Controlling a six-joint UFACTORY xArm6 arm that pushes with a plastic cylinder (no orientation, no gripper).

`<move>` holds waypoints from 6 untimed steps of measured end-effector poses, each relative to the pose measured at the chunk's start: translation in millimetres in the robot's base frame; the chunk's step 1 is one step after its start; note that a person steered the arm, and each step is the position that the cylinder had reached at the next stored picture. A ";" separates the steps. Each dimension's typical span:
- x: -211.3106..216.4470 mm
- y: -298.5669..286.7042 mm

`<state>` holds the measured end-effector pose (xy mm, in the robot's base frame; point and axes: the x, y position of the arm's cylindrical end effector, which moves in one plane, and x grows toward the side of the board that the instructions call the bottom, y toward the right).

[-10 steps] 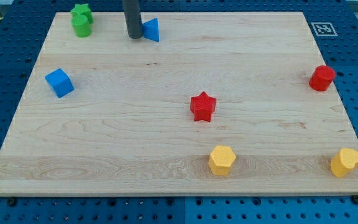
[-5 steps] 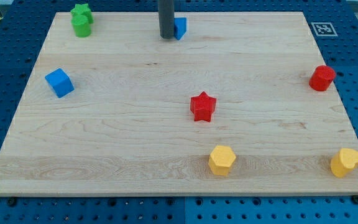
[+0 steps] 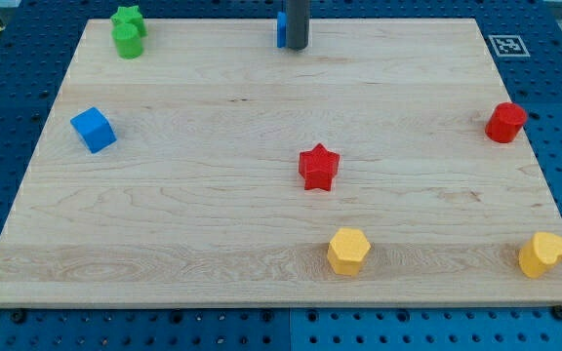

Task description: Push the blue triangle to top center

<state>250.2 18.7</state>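
Note:
The blue triangle [image 3: 281, 29] sits at the view's top centre of the wooden board [image 3: 193, 205], mostly hidden behind the rod; only a thin blue sliver shows at the rod's left side. My tip [image 3: 297, 47] stands on the board right against the triangle, on its right and front side.
Two green blocks [image 3: 128, 31] sit at the top left. A blue cube [image 3: 93, 130] lies at the left. A red star [image 3: 318, 167] is near the middle, a red cylinder [image 3: 505, 122] at the right. A yellow hexagon [image 3: 348, 251] and a yellow block [image 3: 542, 254] lie along the bottom.
My tip moved right along the top edge, from the triangle's left side to in front of it. The blue triangle slid right and slightly up to the top centre.

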 end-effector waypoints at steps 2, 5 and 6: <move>8.1 -1.4; -10.6 -12.5; 16.3 -12.5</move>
<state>266.5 6.2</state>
